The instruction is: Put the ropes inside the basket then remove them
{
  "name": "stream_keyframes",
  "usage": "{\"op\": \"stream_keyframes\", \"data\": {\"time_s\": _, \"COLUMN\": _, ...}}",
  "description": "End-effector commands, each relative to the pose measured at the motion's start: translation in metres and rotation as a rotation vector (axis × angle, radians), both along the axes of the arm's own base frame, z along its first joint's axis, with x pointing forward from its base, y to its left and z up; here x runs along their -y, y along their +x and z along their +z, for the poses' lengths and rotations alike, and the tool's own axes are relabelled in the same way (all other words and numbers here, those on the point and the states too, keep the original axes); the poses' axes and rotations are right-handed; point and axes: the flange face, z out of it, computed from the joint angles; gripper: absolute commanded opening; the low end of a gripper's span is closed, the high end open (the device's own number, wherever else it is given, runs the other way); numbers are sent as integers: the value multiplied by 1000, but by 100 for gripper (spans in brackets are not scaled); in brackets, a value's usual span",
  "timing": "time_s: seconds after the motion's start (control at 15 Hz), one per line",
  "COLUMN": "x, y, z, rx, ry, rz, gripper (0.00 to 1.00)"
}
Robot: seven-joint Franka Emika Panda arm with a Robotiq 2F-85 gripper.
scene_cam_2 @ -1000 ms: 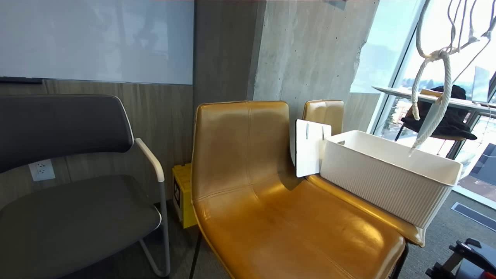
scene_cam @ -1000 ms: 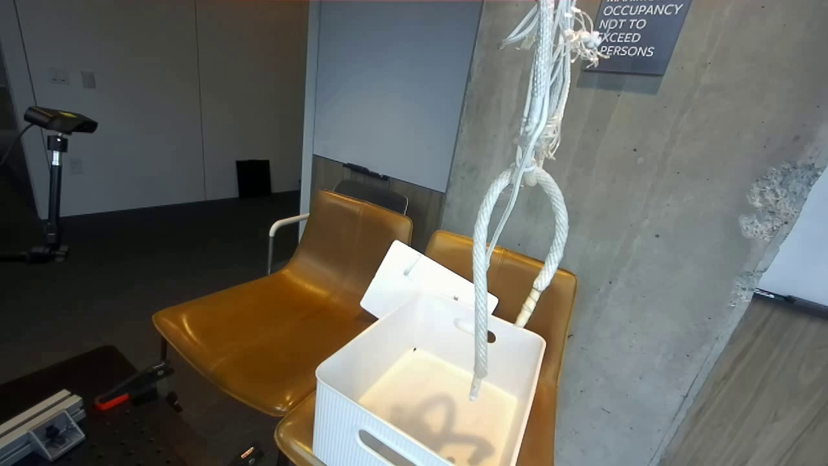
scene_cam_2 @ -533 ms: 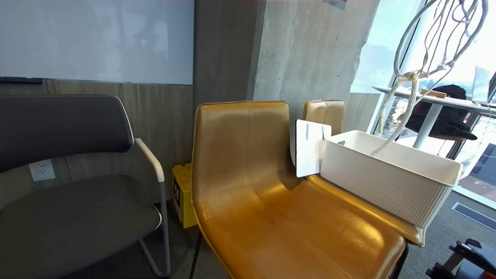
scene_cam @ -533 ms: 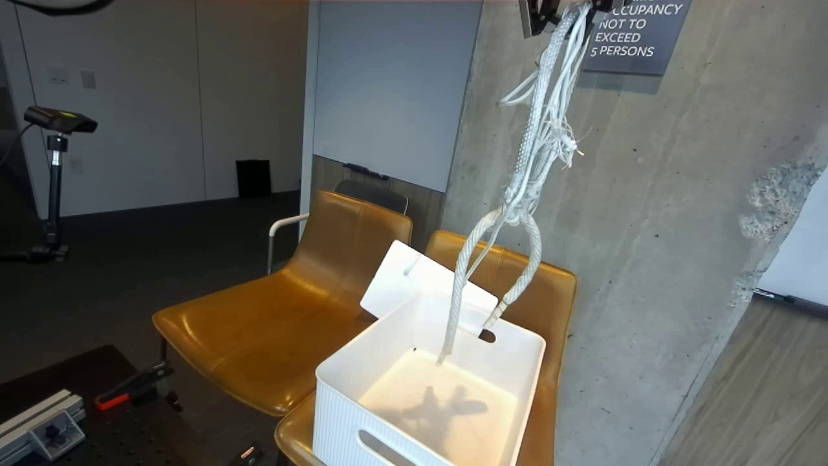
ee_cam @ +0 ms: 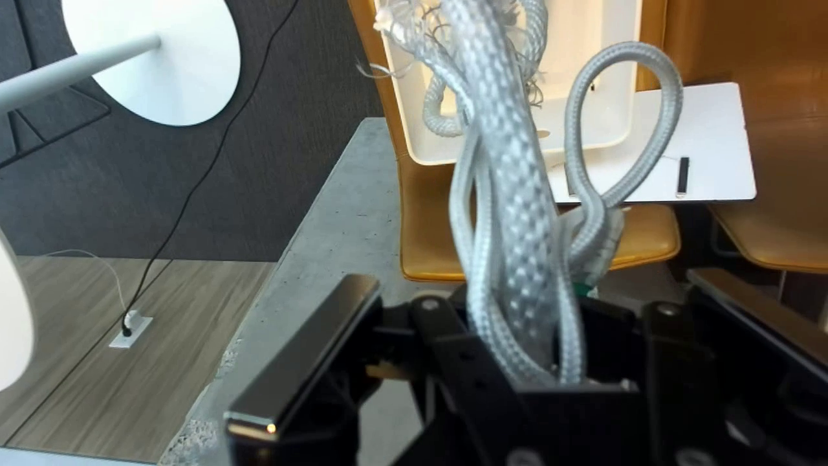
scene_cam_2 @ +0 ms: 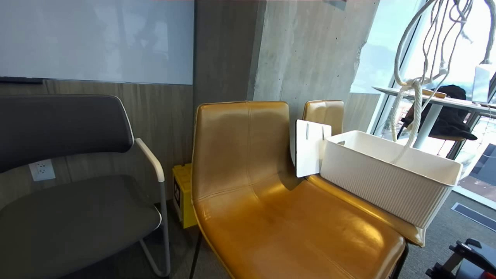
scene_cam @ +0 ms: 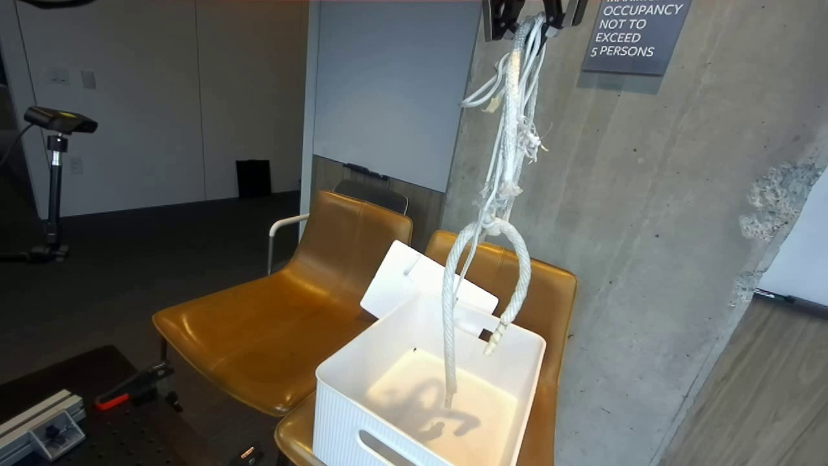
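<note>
An exterior view's top edge crops the hand (scene_cam: 532,30).

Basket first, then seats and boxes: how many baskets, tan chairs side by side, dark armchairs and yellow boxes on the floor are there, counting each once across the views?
Basket: 1
Tan chairs side by side: 2
Dark armchair: 1
Yellow box: 1
Total: 5

In an exterior view we look down into the basket (scene_cam: 336,421); in an exterior view, from lower, past it toward the left edge of the desk (scene_cam_2: 459,102). The wrist view, close behind the pincer (ee_cam: 543,336), shares the basket.
</note>
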Motion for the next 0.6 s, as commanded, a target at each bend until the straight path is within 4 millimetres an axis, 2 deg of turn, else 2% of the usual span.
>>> {"op": "stream_keyframes", "data": {"time_s": 0.0, "x": 2, "y": 0, "z": -17, "rx": -34, "ry": 42, "rz": 19, "gripper": 0}}
{"op": "stream_keyframes", "data": {"time_s": 0.27, "x": 16, "y": 4, "z": -56, "rx": -84, "ry": 70, "rz": 7, "gripper": 0}}
{"op": "stream_keyframes", "data": {"time_s": 0.53, "x": 7, "y": 5, "z": -92, "rx": -113, "ry": 101, "rz": 22, "gripper": 0}}
